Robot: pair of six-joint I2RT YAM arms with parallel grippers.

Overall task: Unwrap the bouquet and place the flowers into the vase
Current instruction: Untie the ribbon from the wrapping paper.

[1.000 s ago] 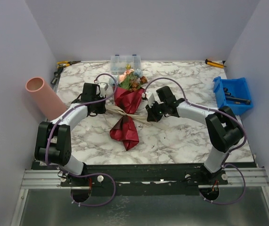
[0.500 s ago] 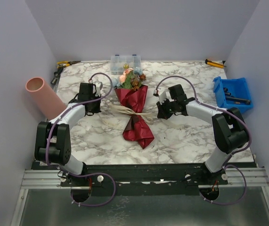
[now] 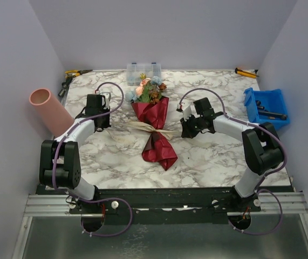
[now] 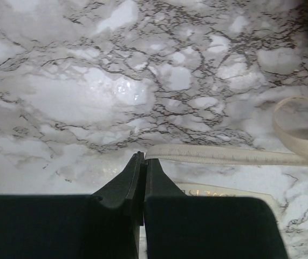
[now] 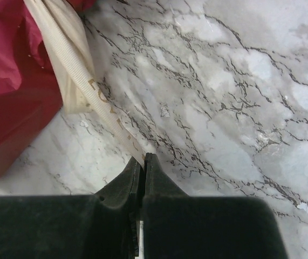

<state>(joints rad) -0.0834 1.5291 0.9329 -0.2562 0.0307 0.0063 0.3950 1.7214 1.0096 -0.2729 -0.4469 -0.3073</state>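
The bouquet lies centred on the table; the vase far left.

Maroon-wrapped bouquet lying ctr, beige ribbon on, flowers at far end; pink vase far left.

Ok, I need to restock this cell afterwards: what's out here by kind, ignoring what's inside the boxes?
Bouquet: 1
Vase: 1
Clear box: 1
Blue bin: 1
Yellow-handled tools: 2 (far left, far right)
Dark tool: 1 (far left)
Total: 7
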